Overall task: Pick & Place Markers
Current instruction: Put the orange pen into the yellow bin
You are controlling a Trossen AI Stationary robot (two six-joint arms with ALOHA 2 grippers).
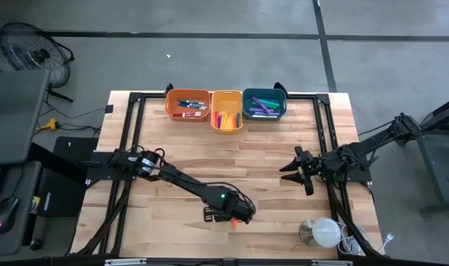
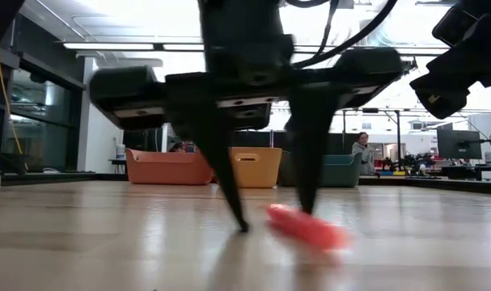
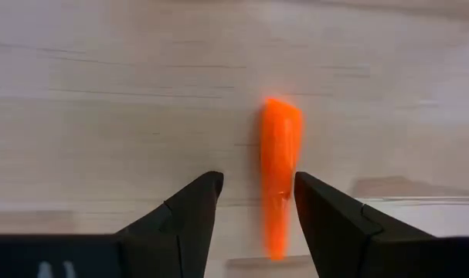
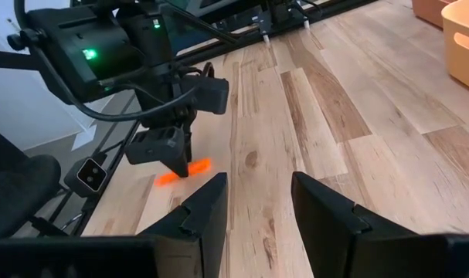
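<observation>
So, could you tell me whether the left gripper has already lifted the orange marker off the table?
No, the orange marker lies on the wood between the open left gripper.

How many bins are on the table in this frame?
3, in a row at the table's far edge: the orange bin on the left, the yellow bin in the middle, the teal bin on the right. All hold markers.

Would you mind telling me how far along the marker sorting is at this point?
Mostly done, it seems: markers already lie in the orange bin, yellow bin and teal bin at the table's far edge. In hand: the left gripper, open, stands at the table with one short orange marker lying between its fingers, not yet gripped. Left: closing, lifting and binning it. The right gripper waits, open and empty, at the right side.
</observation>
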